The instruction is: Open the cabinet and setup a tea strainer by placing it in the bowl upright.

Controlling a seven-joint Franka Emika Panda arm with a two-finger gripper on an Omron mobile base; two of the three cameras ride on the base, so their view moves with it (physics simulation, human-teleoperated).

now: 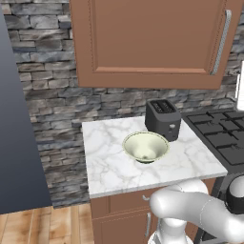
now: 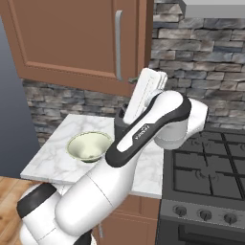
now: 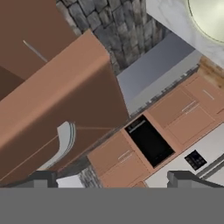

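Note:
The cabinet (image 1: 152, 38) hangs on the stone wall with its door shut and its long silver handle (image 1: 221, 43) on the right side. Below it, the pale bowl (image 1: 145, 146) stands upright on the marble counter (image 1: 107, 167). My arm reaches up, with the hand (image 2: 146, 93) just under the cabinet's lower right corner, right of the handle (image 2: 118, 45). In the hand view my gripper (image 3: 113, 178) is open with nothing between its fingertips; the handle (image 3: 62, 142) lies close on the left, and the bowl's rim (image 3: 210, 17) is at top right. The tea strainer is out of view.
A dark toaster (image 1: 163, 119) stands right behind the bowl. A black gas stove (image 2: 210, 162) adjoins the counter on the right. A tall dark grey panel (image 1: 14, 119) closes off the left side. Low cabinets (image 1: 124, 219) sit under the counter.

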